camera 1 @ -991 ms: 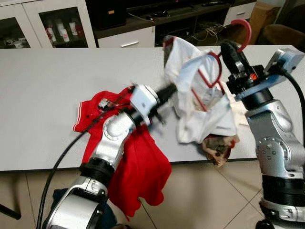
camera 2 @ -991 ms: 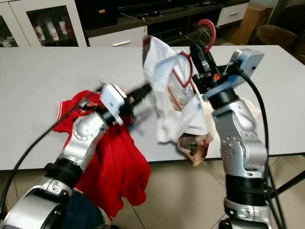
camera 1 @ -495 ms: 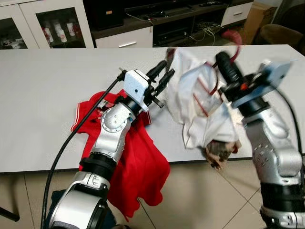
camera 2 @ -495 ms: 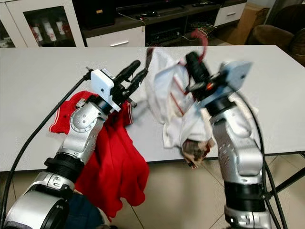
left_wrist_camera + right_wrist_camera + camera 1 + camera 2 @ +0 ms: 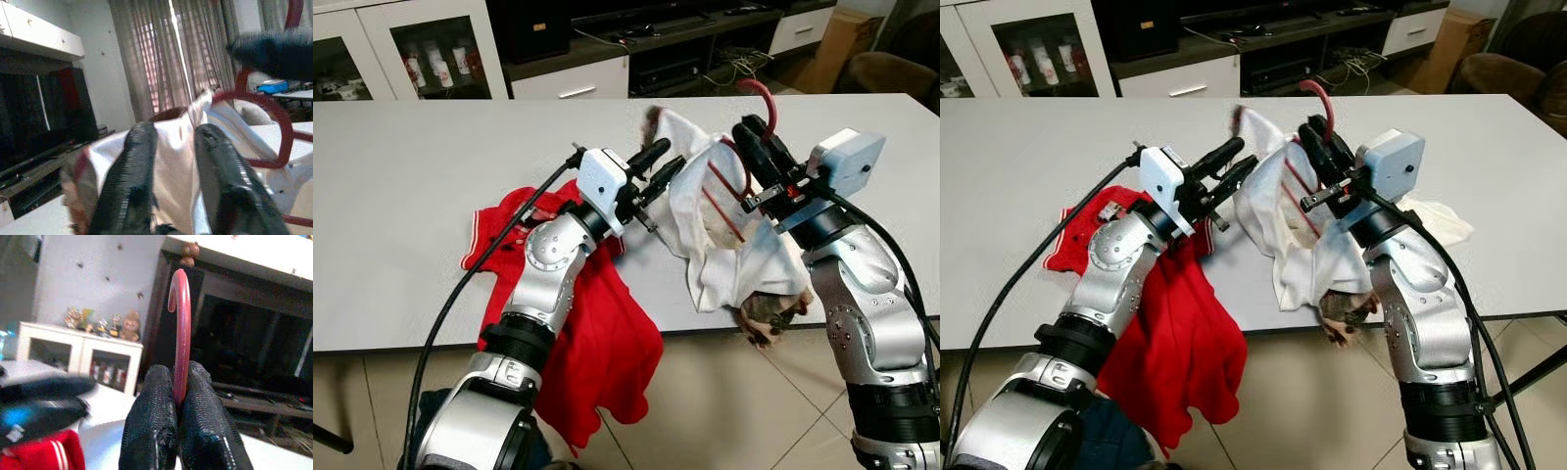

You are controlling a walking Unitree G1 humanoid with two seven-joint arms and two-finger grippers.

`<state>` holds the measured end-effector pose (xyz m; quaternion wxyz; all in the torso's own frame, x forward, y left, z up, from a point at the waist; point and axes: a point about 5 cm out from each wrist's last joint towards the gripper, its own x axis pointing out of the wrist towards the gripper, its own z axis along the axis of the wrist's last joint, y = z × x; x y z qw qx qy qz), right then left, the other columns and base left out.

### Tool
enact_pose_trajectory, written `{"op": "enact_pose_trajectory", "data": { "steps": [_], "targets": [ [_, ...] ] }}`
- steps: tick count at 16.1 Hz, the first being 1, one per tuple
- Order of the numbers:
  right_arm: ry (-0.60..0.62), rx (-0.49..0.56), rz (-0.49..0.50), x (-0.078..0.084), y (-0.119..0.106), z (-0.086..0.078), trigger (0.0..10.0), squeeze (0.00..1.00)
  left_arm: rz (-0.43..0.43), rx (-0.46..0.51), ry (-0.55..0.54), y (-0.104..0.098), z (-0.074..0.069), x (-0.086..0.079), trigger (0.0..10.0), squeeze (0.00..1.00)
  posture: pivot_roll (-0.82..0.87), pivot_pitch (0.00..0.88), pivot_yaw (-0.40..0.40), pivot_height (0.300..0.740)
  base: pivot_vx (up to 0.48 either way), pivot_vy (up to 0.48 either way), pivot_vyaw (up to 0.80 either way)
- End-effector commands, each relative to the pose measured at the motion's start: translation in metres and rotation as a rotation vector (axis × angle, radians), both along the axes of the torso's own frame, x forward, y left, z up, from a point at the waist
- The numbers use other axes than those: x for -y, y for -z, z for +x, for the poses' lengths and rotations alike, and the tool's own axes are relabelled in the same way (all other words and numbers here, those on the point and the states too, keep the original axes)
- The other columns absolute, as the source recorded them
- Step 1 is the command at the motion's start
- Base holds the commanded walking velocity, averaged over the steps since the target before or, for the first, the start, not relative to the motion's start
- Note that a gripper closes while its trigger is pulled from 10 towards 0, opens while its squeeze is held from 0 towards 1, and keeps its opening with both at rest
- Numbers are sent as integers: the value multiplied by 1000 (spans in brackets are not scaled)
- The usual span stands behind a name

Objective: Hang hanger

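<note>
left gripper point(image 5: 660, 168) open at the white garment point(image 5: 724, 230), right gripper point(image 5: 756, 140) tilted toward it

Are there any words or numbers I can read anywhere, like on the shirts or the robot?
No text can be read.
Red shirt: a small tag near its collar, too small to read.
White garment on the red hanger: no writing seen.
Bottles in the cabinet: labels too small and blurred to read.

Silver jointed arms, black cables, white wrist cameras, black-fingered grippers.
</note>
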<state>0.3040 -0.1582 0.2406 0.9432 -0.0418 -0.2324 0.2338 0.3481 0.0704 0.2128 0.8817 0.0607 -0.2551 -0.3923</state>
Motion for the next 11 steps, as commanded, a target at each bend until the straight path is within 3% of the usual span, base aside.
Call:
{"op": "enact_pose_trajectory", "data": {
  "steps": [1,4,6,9,10,11],
  "targets": [
    [35,34,-6,6,-6,1,0,0,-10,38,4,-9,0,-5,10000,1000,2,24,11,740,0,0,0],
    [40,41,-9,6,-6,2,0,0,0,34,75,-10,-3,-11,10000,1000,4,21,9,740,0,0,0],
    [19,56,-3,1,-8,1,0,0,51,-11,189,-2,-10,-4,10000,1000,6,21,9,740,0,0,0],
    [-9,68,-9,-4,-9,-2,0,0,61,-39,243,1,-13,3,10000,1000,3,21,11,740,0,0,0],
    [-19,72,-13,-5,-9,-4,0,0,73,-47,267,3,-15,5,10000,0,3,21,11,740,0,0,0],
    [-19,72,-13,-5,-9,-4,0,0,73,-47,267,3,-15,5,10000,0,3,21,11,740,0,0,0]
  ]
}}
